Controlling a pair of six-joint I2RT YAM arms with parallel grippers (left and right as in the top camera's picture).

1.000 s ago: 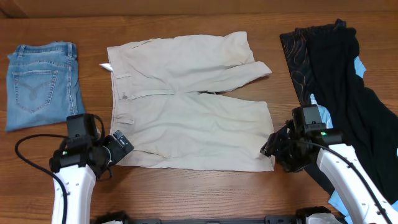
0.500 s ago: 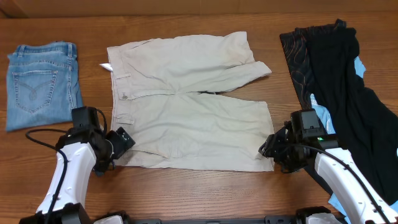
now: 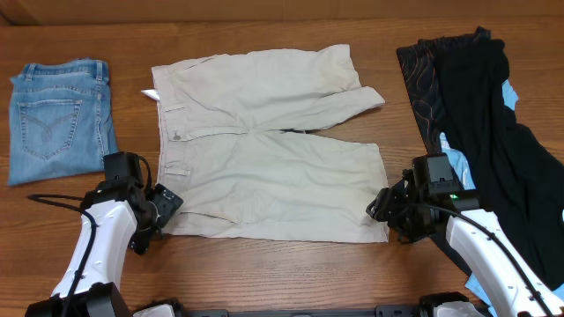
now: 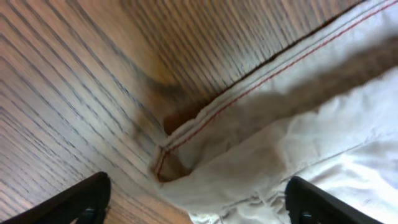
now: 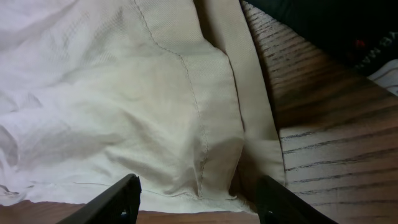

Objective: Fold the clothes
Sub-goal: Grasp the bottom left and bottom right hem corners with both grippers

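Table (image 3: 282, 264): brown wood with a plain grain; it carries all the garments and both arms reach over its near edge.
Shorts (image 3: 264, 167): pale cream cotton, spread flat in the middle of the table, between the jeans and the dark pile and touching neither. The waistband lies to the left with belt loops and a small button; the two legs run to the right and part slightly at the hems. The cloth is lightly creased, with a slit pocket line on the near leg.
Dark pile (image 3: 493, 123): black, patterned and sky-blue garments heaped at the right side.
Jeans (image 3: 57, 119): light-blue denim, folded, back pocket up, at the far left.
Left hand (image 3: 166, 206): at the near waistband corner of the shorts. In the wrist view its fingers (image 4: 87, 199) stand wide apart on either side of that corner, where red stitching shows along the edge; nothing is gripped.
Right hand (image 3: 381, 211): at the near hem corner of the shorts. Its fingers (image 5: 118, 199) are parted above the stitched hem, holding nothing.
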